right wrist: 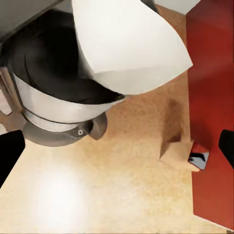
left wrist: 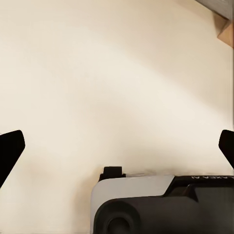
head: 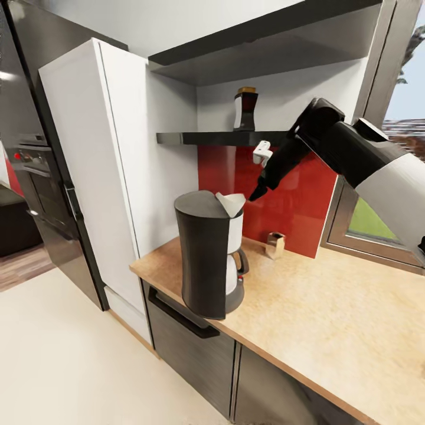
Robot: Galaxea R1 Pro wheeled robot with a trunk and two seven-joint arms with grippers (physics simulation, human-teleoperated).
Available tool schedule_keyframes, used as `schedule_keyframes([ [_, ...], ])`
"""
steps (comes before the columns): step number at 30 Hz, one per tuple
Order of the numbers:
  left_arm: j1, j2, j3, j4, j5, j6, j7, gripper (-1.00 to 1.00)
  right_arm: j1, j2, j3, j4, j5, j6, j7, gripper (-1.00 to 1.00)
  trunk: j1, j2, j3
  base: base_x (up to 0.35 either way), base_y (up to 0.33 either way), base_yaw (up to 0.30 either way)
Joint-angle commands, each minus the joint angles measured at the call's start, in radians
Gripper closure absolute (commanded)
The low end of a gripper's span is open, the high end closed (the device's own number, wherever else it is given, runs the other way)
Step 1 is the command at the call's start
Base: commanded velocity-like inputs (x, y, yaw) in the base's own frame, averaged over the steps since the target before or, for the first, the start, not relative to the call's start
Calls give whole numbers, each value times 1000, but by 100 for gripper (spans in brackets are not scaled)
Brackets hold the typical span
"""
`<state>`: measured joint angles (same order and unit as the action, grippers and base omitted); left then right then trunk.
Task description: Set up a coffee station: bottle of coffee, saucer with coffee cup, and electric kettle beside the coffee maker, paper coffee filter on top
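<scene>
The paper filter [head: 231,203] sits on top of the coffee maker [head: 206,254], over the white basket, tilted so its open mouth faces the right gripper [head: 257,195]. In the head view the gripper tip hangs just beside the filter at its 3 o'clock, with no visible contact. In the right wrist view the filter [right wrist: 129,46] lies ahead of the fingers [right wrist: 9,151], which stand wide apart with nothing between them. The left gripper [left wrist: 117,146] is also spread wide and points at bare floor.

The filter step appears done. Judged from the layout, the jar of coffee [head: 245,110] is the nearest remaining item. It stands upright on the black shelf [head: 218,139], at about 12 o'clock from the right gripper and above it. Its long axis is vertical. The right arm is the nearer arm.

Clearances: the shelf front edge lies between gripper and jar, and an upper shelf closes the space above the jar. Approach therefore likely runs level, from the front. The countertop [head: 330,319] at 3 o'clock of the coffee maker offers open room; a small tan box [head: 275,244] stands near the red wall panel [head: 295,206].
</scene>
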<state>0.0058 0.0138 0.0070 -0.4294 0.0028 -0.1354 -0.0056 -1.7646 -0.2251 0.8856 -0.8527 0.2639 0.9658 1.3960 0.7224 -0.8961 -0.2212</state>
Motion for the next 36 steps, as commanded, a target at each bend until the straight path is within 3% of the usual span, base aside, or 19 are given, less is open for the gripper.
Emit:
schedule_keyframes([
  [1, 0, 0, 1, -2, 0, -1, -1, -100, -1, -13, 1, -2, 9, 7, 10, -100, 0, -1, -1, -240, -147, 0],
  [3, 0, 0, 1, -2, 0, -1, -1, -100, -1, -39, 2, -2, 7, 6, 12, -100, 0, -1, -1, -256, -158, 0],
  [12, 0, 0, 1, -2, 0, -1, -1, -100, 3, -65, 4, -3, -2, 5, 15, -100, 0, -1, -1, -213, -129, 0],
  [16, 0, 0, 1, -2, 0, -1, -1, -100, 69, -94, 3, -17, -17, -6, 15, -100, 0, -1, -1, -36, -21, 0],
  [19, 0, 0, 1, -2, 0, -1, -1, -100, 180, -159, 2, -69, -93, -77, 12, -100, 0, -1, -1, -7, -4, 0],
  [22, 0, 0, 1, -2, 0, -1, -1, -100, 211, -176, 1, -77, -146, -89, 11, -100, 0, -1, -1, -2, -1, 0],
  [25, 0, 0, 1, -2, 0, -1, -1, -100, 254, -189, 2, -85, -225, -98, 11, -100, 0, -1, -1, 0, 0, 0],
  [32, 0, 0, 1, -1, 0, -1, -1, -100, 389, -194, -1, -205, -272, -101, 4, -100, 0, -1, -1, -56, 0, 0],
  [36, 0, 0, 1, -1, 0, -1, -1, -100, 447, -195, -44, -267, -278, -100, -3, -100, 0, -1, -1, -228, 0, 0],
])
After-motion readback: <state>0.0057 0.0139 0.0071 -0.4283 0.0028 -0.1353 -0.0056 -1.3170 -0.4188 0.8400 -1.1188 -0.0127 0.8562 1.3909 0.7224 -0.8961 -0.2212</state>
